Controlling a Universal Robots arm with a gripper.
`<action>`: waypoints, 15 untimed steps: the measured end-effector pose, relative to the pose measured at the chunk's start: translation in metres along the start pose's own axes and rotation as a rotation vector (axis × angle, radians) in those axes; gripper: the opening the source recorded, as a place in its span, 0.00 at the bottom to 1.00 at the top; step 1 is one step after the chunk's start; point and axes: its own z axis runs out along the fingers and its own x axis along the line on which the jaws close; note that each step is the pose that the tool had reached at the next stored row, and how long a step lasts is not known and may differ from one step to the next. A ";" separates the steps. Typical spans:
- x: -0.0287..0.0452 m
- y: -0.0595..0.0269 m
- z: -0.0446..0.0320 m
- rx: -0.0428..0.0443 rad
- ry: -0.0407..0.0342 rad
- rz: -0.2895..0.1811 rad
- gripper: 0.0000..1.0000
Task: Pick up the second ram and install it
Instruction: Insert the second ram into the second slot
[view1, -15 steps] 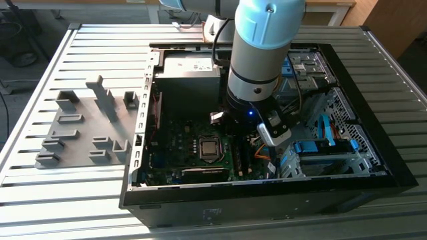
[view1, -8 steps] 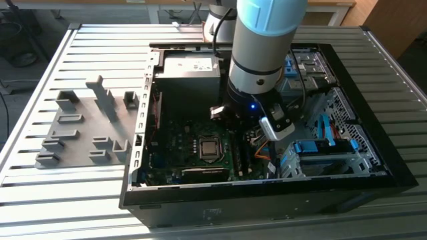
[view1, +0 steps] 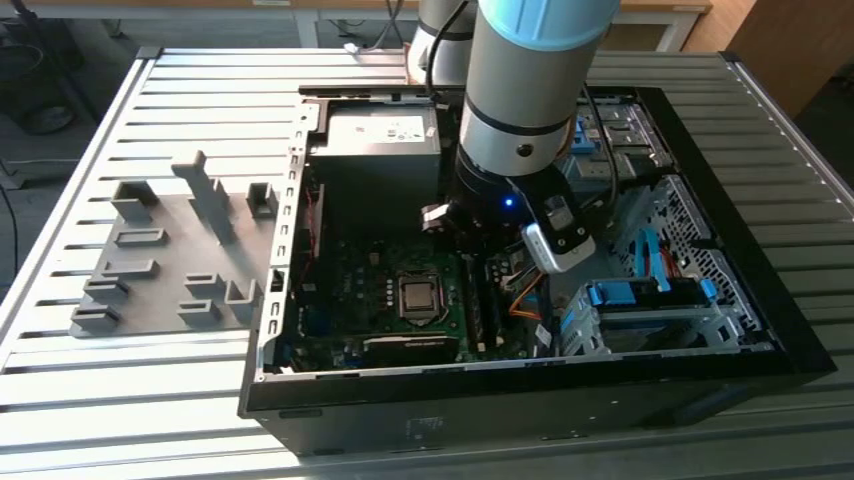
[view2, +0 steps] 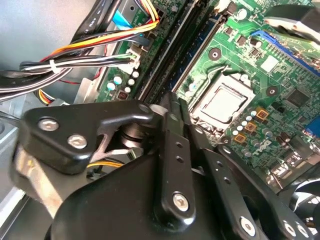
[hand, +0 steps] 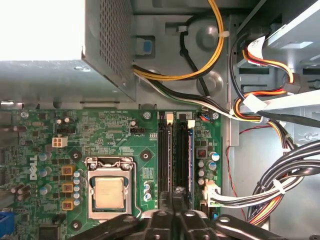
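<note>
My gripper (view1: 478, 262) reaches down into the open computer case (view1: 534, 390), over the memory slots of the green motherboard (hand: 120, 140). Its black fingers are shut, and their tips (hand: 178, 192) (view2: 172, 102) rest over one end of the slots. Two long dark slots run side by side; the one nearer the cables holds a thin stick with a blue-green edge, the second ram (hand: 189, 150), standing upright in it. I cannot tell whether the fingertips pinch its top edge or only touch it.
The processor socket (hand: 109, 192) lies beside the slots. Bundled cables (hand: 280, 190) run past on the other side, and the grey power-supply box (view1: 380, 135) stands beyond the slots' far end. Blue drive-bay clips (view1: 641, 295) are at the exterior view's right. A grey slotted fixture plate (view1: 174, 260) lies outside the case.
</note>
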 end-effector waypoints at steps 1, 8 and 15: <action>0.0000 0.0000 0.0000 0.0001 0.0000 0.000 0.13; 0.0000 0.0000 -0.0002 0.0002 0.0000 0.000 0.11; 0.0000 0.0000 -0.0002 0.0002 0.0000 0.000 0.11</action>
